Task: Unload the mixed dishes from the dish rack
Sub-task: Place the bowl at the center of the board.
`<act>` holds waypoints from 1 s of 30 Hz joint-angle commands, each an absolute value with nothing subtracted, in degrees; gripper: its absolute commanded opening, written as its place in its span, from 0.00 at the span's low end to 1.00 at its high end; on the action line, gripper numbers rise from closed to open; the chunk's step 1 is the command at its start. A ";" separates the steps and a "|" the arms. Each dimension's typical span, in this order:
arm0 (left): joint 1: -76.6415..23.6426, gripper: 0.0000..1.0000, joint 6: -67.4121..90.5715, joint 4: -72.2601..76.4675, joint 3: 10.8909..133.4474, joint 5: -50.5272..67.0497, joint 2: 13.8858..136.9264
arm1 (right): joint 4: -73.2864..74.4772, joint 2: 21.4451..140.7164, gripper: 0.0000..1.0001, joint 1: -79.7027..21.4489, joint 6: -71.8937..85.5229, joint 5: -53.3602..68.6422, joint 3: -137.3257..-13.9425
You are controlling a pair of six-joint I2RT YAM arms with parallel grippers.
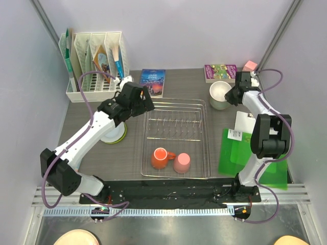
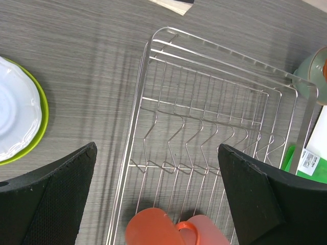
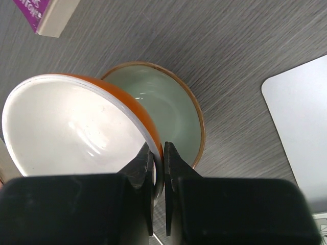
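My left fingers (image 1: 145,101) are spread wide and hold nothing. They hang over the far left corner of the dish rack (image 1: 176,127). The orange mug (image 1: 160,158) and the pink cup (image 1: 182,163) sit side by side at the near end of the rack, so the mug lies back toward me from those fingers. Its handle points at the pink cup and almost touches it. I think the left arm is the nearer one for the mug. The cup is close, so it could get bumped. My right fingers (image 3: 158,148) are pinching the rim of the cream-white bowl (image 3: 76,127), tilted over the pale green bowl (image 3: 173,112) on the tabletop (image 1: 117,163), right of the rack. The lime-green plate (image 2: 44,115) lies left of the rack with a white dish (image 2: 15,112) on it.
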State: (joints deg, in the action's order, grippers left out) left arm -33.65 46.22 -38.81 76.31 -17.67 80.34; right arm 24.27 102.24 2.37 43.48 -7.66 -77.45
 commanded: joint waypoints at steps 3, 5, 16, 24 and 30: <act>-33.40 1.00 46.85 -38.23 77.43 -16.70 82.09 | 21.09 103.88 0.01 2.64 43.68 -5.72 -76.73; -33.40 1.00 46.76 -38.58 77.78 -16.70 82.53 | 21.01 104.33 0.05 2.55 43.51 -5.71 -76.73; -33.40 1.00 46.41 -39.20 78.40 -16.08 83.58 | 21.70 101.16 0.42 2.55 42.36 -6.59 -77.78; -33.40 1.00 46.41 -39.37 78.49 -15.91 83.50 | 23.82 96.60 0.49 2.55 40.87 -9.58 -78.05; -33.40 1.00 46.41 -39.55 78.75 -15.03 83.93 | 26.54 94.93 0.55 2.55 40.34 -10.45 -77.52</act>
